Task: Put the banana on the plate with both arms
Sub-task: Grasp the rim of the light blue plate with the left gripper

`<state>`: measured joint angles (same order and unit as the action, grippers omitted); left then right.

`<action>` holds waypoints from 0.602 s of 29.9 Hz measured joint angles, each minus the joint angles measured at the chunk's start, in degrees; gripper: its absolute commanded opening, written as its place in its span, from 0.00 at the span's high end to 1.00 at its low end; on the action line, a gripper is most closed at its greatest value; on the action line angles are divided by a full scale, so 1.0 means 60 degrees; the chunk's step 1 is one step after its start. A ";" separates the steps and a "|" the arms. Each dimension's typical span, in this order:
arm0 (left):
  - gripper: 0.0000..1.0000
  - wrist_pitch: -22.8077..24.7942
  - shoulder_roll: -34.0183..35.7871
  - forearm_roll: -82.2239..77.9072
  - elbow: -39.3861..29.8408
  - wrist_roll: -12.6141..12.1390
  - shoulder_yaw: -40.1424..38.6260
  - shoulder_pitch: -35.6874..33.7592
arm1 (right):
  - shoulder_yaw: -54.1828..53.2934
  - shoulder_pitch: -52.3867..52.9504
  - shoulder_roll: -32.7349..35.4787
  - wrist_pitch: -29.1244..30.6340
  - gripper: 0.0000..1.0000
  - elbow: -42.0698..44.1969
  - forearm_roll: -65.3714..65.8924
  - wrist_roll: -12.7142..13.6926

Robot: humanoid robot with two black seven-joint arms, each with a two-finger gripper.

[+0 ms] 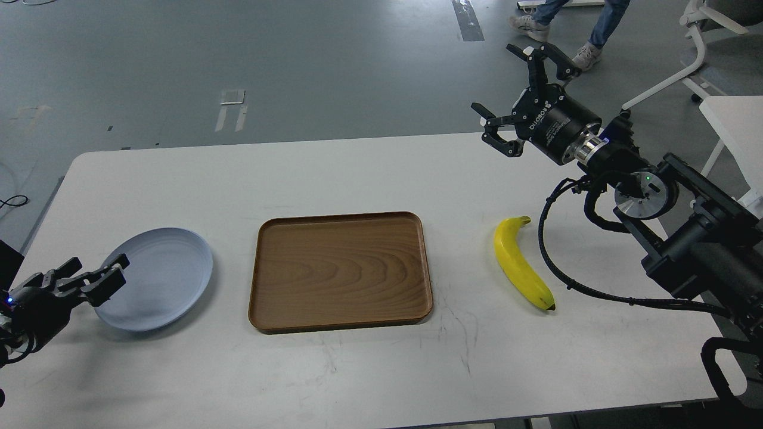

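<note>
The yellow banana (521, 262) lies flat on the white table, right of the tray, stem pointing away from me. The pale blue-grey plate (164, 274) sits empty at the left. My left gripper (98, 275) is low at the plate's left rim, its fingers wide apart and holding nothing. My right gripper (517, 90) is open and empty, raised over the table's far edge, well beyond and above the banana. A black cable of the right arm hangs just right of the banana.
A brown wooden tray (340, 215) lies empty between plate and banana. A person's legs (587, 24) move on the floor behind the table. A white chair (697, 53) and another white table (736, 128) stand at the far right.
</note>
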<state>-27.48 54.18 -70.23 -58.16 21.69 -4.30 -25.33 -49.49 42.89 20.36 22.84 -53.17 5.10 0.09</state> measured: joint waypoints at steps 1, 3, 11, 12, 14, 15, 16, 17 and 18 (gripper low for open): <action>0.04 0.0000 -0.0074 0.0103 0.0129 0.0045 0.0000 0.0058 | 0.0000 0.0002 0.0001 0.0000 0.00 0.0000 0.0000 0.0000; 0.04 0.0000 -0.0212 0.0250 0.0441 0.0128 0.0000 0.0165 | 0.0000 0.0014 0.0001 0.0000 0.00 -0.0001 0.0000 -0.0004; 0.19 0.0082 -0.0534 0.0352 0.0985 0.0266 0.0004 0.0309 | 0.0000 0.0058 -0.0001 0.0000 0.00 -0.0001 0.0000 -0.0014; 0.23 0.0089 -0.0541 0.0352 0.0986 0.0267 0.0008 0.0334 | 0.0000 0.0058 0.0000 0.0000 0.00 -0.0001 0.0000 -0.0015; 0.46 0.0094 -0.0547 0.0352 0.0991 0.0283 0.0012 0.0410 | 0.0000 0.0059 0.0003 0.0000 0.00 -0.0002 0.0000 -0.0015; 0.51 0.0108 -0.0550 0.0355 0.0992 0.0294 0.0015 0.0440 | 0.0000 0.0069 0.0005 0.0000 0.00 -0.0006 0.0000 -0.0016; 0.55 0.0137 -0.0550 0.0361 0.0994 0.0298 0.0015 0.0454 | 0.0000 0.0078 0.0007 0.0000 0.00 -0.0012 0.0000 -0.0024; 0.62 0.0188 -0.0550 0.0382 0.1000 0.0298 0.0015 0.0466 | 0.0000 0.0086 0.0012 0.0000 0.00 -0.0016 0.0000 -0.0029; 0.65 0.0264 -0.0551 0.0413 0.1003 0.0298 0.0015 0.0472 | 0.0000 0.0086 0.0017 0.0000 0.00 -0.0016 0.0000 -0.0030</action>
<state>-25.89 50.87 -67.75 -52.14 23.47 -4.21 -22.50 -49.49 43.41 20.46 22.85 -53.27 5.10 -0.09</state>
